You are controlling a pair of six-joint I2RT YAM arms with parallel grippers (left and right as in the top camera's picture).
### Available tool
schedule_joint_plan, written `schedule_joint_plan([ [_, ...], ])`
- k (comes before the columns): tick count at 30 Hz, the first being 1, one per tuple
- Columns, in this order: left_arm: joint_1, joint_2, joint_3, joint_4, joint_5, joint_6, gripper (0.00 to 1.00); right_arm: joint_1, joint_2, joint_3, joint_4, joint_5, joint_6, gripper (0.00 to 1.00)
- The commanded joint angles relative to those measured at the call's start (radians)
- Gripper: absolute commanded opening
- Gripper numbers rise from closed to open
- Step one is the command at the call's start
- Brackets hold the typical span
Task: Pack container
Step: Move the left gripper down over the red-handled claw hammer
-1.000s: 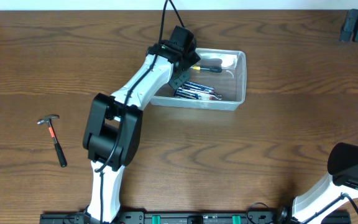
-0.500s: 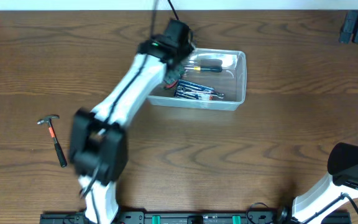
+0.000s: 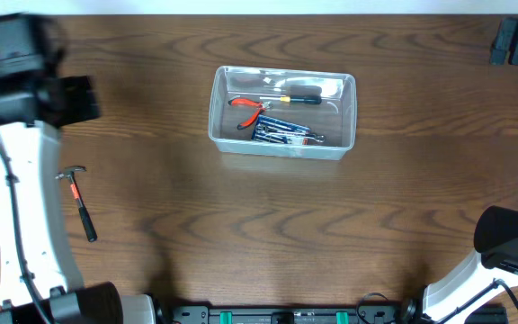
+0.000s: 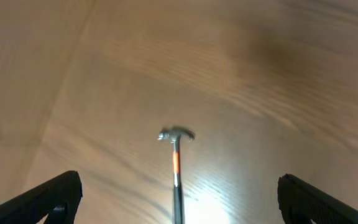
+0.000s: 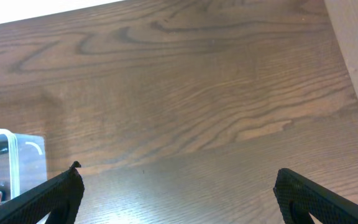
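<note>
Your clear plastic rectangular container [image 3: 350,117] sits on the brown wooden worktop [image 3: 241,234], holding red-handled pliers [image 3: 247,108], a yellow-and-black screwdriver [image 3: 297,98], blue tools [image 3: 284,133], perhaps wrenches, your left hand [image 4: 179,180] spread empty above the small orange-banded hammer [image 4: 176,158], right hand [image 5: 178,169] released too, well apart from it.

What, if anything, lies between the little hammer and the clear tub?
Nothing visible. Only bare wooden table lies between the hammer and the container. The open left gripper hangs above the hammer with nothing in between.
</note>
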Motion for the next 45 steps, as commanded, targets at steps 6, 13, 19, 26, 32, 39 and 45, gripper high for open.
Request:
schedule_joint_plan([
  [6, 0.213, 0.138, -0.146, 0.009, 0.167, -0.008, 0.99, -0.002, 0.008, 0.004, -0.014, -0.008, 0.015, 0.99],
  [13, 0.262, 0.245, -0.327, 0.159, 0.163, -0.037, 0.99, -0.003, 0.008, 0.004, -0.039, -0.007, 0.015, 0.99],
  [19, 0.263, 0.251, -0.474, 0.34, 0.163, -0.037, 0.99, -0.002, 0.008, 0.004, -0.04, -0.008, 0.015, 0.99],
  [26, 0.264, 0.251, -0.591, 0.498, 0.164, 0.061, 0.99, -0.003, 0.008, 0.004, -0.06, -0.007, 0.015, 0.99],
  [32, 0.264, 0.251, -0.629, 0.586, 0.224, 0.207, 0.99, -0.002, 0.008, 0.004, -0.063, -0.008, 0.015, 0.99],
  [39, 0.266, 0.251, -0.629, 0.593, 0.248, 0.208, 0.98, -0.003, 0.008, 0.004, -0.085, 0.002, 0.015, 0.99],
  [45, 0.282, 0.252, -0.629, 0.593, 0.249, 0.159, 0.98, -0.002, 0.008, 0.004, -0.09, 0.011, 0.015, 0.99],
])
